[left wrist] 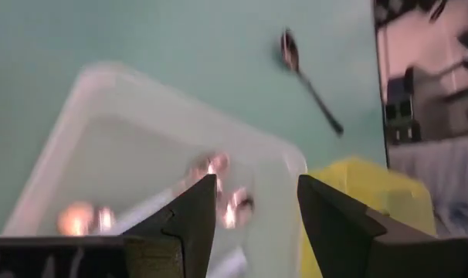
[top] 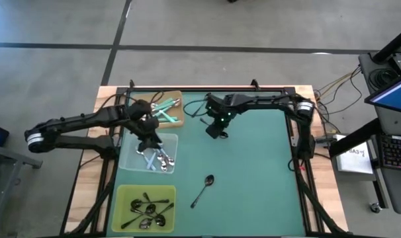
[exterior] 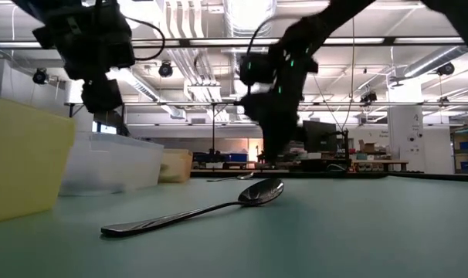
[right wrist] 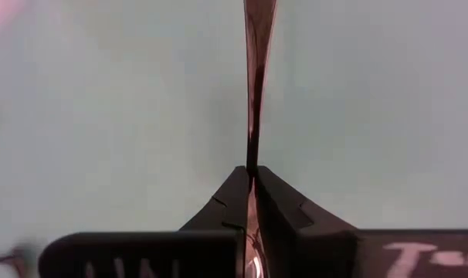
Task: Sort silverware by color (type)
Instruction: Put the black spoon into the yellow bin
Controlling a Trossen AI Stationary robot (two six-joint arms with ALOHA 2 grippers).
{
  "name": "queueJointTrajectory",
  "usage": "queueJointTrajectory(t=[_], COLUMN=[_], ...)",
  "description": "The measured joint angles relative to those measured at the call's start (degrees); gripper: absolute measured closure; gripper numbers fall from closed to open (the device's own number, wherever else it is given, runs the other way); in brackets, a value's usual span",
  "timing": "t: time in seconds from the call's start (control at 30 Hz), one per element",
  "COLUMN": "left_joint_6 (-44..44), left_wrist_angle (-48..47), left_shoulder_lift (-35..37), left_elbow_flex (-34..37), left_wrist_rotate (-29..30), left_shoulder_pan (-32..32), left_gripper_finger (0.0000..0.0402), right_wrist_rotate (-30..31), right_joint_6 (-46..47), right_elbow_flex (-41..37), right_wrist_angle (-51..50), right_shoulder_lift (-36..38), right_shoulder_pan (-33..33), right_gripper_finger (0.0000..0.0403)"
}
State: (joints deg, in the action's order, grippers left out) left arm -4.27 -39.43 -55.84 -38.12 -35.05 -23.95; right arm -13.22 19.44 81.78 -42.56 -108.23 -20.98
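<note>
My right gripper [right wrist: 252,181] is clamped on a thin spoon [right wrist: 256,69], its handle pinched edge-on between my fingers, held above the green mat [top: 253,165] near the brown tray [top: 177,119] with the teal-handled spoons [top: 164,109]. My left gripper [left wrist: 249,212] hangs over the clear tray [top: 131,158], jaws apart, nothing in them; pale-handled spoons [top: 157,160] lie below. One black spoon [top: 202,190] lies loose on the mat, beside the yellow tray [top: 124,198] of black spoons [top: 147,208].
</note>
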Motion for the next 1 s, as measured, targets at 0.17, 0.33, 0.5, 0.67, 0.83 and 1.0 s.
queueJointTrajectory(t=[0.17,0.33,0.5,0.67,0.83,1.0], left_joint_6=[-8.2,-20.4,-27.8,-28.0,-23.9,-20.5], left_wrist_angle=[24.5,54.4,74.0,81.4,83.1,82.9], left_shoulder_lift=[2.5,3.7,2.4,0.9,0.5,0.5], left_elbow_flex=[8.3,16.8,22.5,23.1,20.2,16.2], left_wrist_rotate=[0.0,2.4,16.4,24.8,28.8,33.3], left_shoulder_pan=[0.2,0.2,0.2,0.3,0.3,0.3], left_gripper_finger=[0.0237,0.0237,0.0237,0.0237,0.0237,0.0237], right_wrist_rotate=[1.2,9.2,19.0,23.4,23.7,24.0], right_joint_6=[-0.1,0.4,-2.8,-9.2,-17.8,-20.7], right_elbow_flex=[0.2,0.2,0.2,0.3,0.3,0.3], right_wrist_angle=[0.7,1.3,7.2,20.8,33.8,40.3], right_shoulder_lift=[4.7,9.2,12.0,13.4,13.3,13.3], right_shoulder_pan=[2.6,6.1,8.5,9.8,10.8,10.5], right_gripper_finger=[0.0394,0.0394,0.0394,0.0394,0.0394,0.0394])
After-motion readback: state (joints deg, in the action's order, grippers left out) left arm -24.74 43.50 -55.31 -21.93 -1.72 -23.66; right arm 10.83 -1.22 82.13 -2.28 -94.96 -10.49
